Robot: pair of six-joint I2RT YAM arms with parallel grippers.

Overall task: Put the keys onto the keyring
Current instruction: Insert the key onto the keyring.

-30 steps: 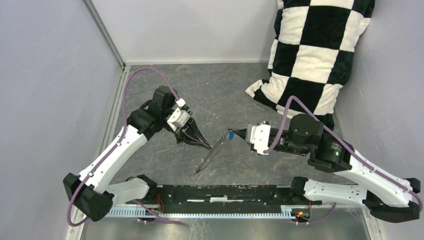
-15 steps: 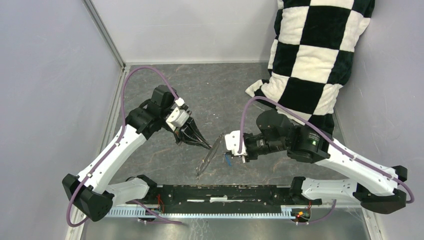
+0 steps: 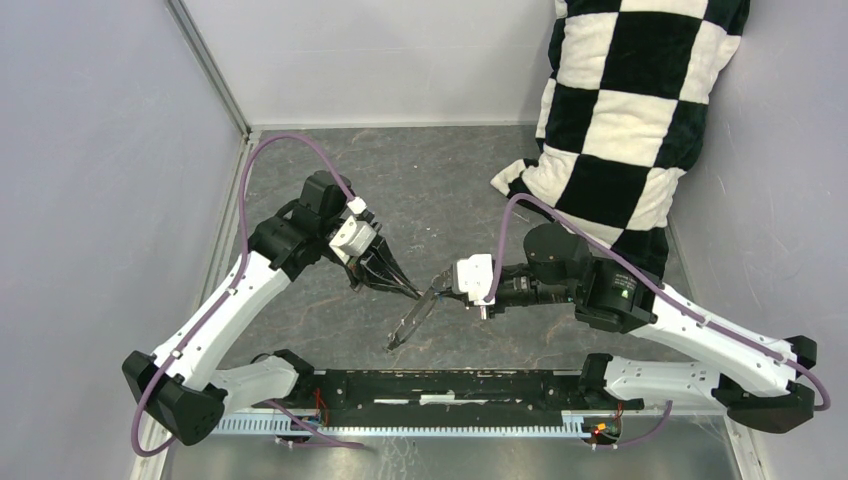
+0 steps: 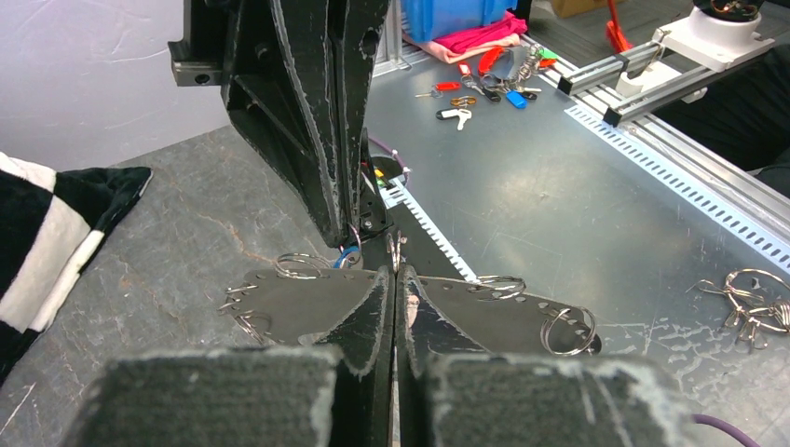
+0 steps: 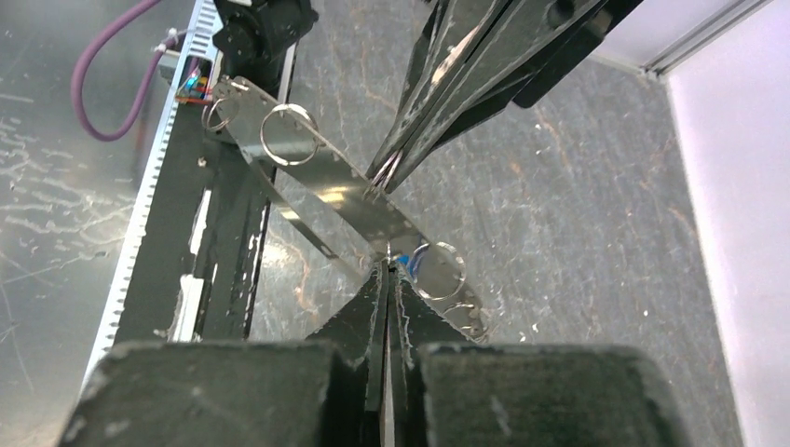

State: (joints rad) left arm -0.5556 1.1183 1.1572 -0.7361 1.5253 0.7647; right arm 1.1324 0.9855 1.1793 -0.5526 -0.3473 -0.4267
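Observation:
The keyring (image 3: 412,315) is a long flat grey metal strip with holes along its edges and several small split rings; from above it looks like a thin rod. My left gripper (image 3: 412,293) is shut on its edge, fingertips (image 4: 384,279) pinching the strip (image 4: 298,303) mid-length. My right gripper (image 3: 438,285) is shut and its tips (image 5: 387,265) touch the strip (image 5: 326,182) beside one split ring (image 5: 436,270). The blue key head (image 5: 402,259) shows just past those tips. It also shows in the left wrist view (image 4: 347,253). It is hidden in the top view.
A black-and-white checked pillow (image 3: 620,110) leans at the back right. A black rail (image 3: 450,385) runs along the near edge between the arm bases. Beyond it, a pile of tagged keys (image 4: 484,79) and loose rings (image 4: 755,298) lie on a metal bench.
My right gripper swung left and down to the strip's upper end with the blue key. My left gripper and the strip hardly moved.

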